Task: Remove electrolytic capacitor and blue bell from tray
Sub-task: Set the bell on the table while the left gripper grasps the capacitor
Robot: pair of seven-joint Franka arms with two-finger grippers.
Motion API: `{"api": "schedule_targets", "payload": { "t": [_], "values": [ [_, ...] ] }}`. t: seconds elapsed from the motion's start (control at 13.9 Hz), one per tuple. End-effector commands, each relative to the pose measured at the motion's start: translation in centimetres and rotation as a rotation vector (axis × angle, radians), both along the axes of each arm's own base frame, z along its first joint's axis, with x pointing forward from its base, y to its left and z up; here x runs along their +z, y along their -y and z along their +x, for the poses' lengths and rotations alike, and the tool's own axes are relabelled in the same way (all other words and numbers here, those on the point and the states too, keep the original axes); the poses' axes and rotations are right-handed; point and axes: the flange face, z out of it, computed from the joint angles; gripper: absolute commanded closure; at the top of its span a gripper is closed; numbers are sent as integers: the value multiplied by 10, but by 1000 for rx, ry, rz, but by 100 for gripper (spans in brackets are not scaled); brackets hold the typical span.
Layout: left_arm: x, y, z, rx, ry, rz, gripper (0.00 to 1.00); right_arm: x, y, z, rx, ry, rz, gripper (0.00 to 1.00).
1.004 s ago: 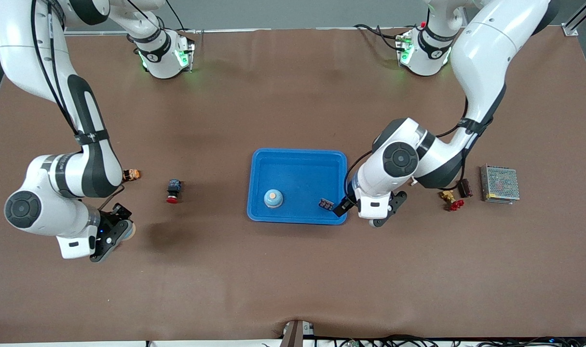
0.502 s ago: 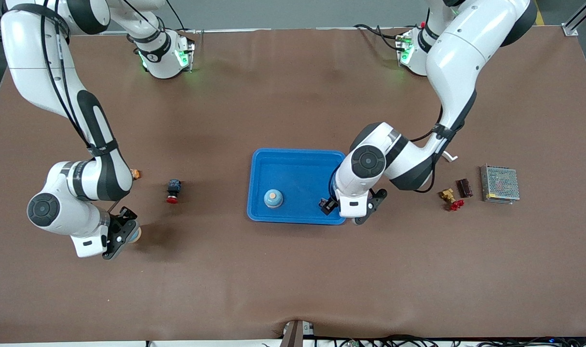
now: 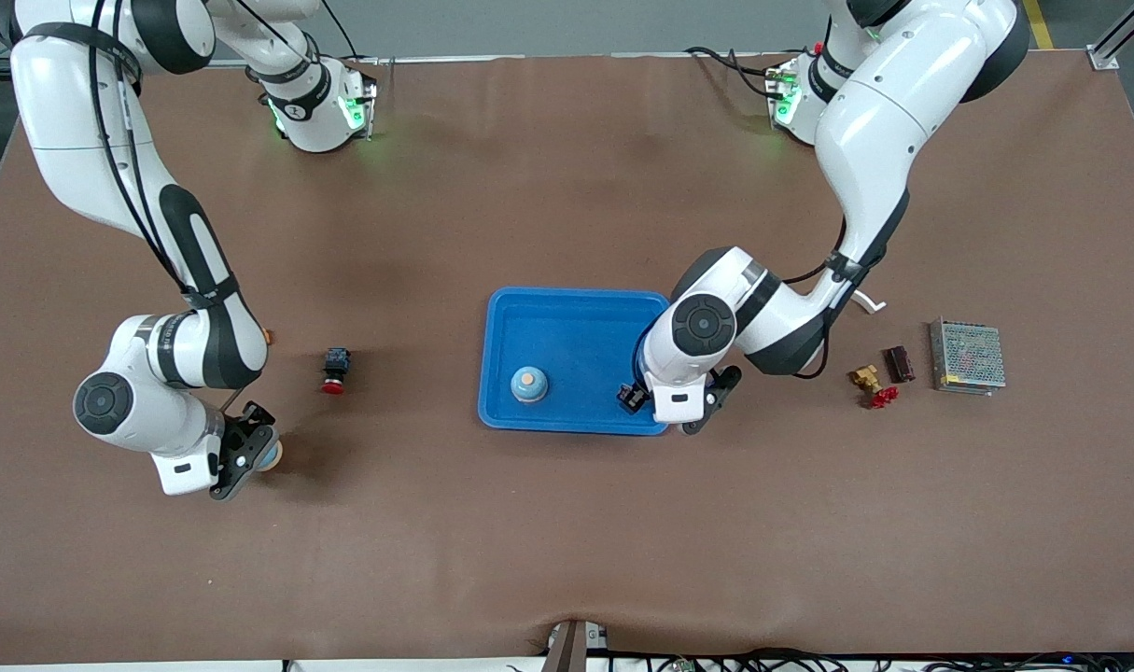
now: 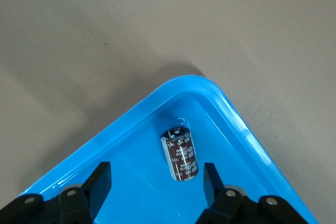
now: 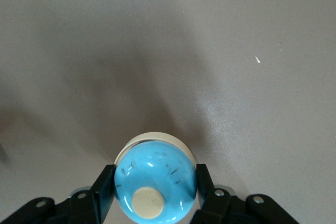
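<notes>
Brown table: right tool clamped on bell, left tool apart over capacitor.

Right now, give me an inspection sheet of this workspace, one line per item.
Surface: brown table, blue tray at its middle.
Job's things: capacitor lying in a tray corner; one bell in the tray; second bell in the right gripper.
Clutter: red push button toward the right arm's end; brass fitting, dark block, metal power supply toward the left arm's end.
Grippers: left gripper open over the capacitor; right gripper shut on the second bell, over bare table.
Cables: black leads at the arm bases.
Surroundings: grey floor and metal frame parts past the table edges.
</notes>
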Motion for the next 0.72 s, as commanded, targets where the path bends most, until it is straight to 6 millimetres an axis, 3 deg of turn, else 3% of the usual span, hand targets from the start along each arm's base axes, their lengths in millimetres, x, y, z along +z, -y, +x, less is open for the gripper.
{"api": "schedule_targets", "payload": {
  "t": [0.0,0.43,0.65],
  "values": [
    [-8,6,4,39,-14,-1,20,-6,2,1,-3,16,27,46],
    [-29,24,-7,110,6,26,21,-9,4,1,-7,19,30,46],
    [-35,25,-5,142,15,12,29,-17,4,0,-9,21,31,46]
  ]
}}
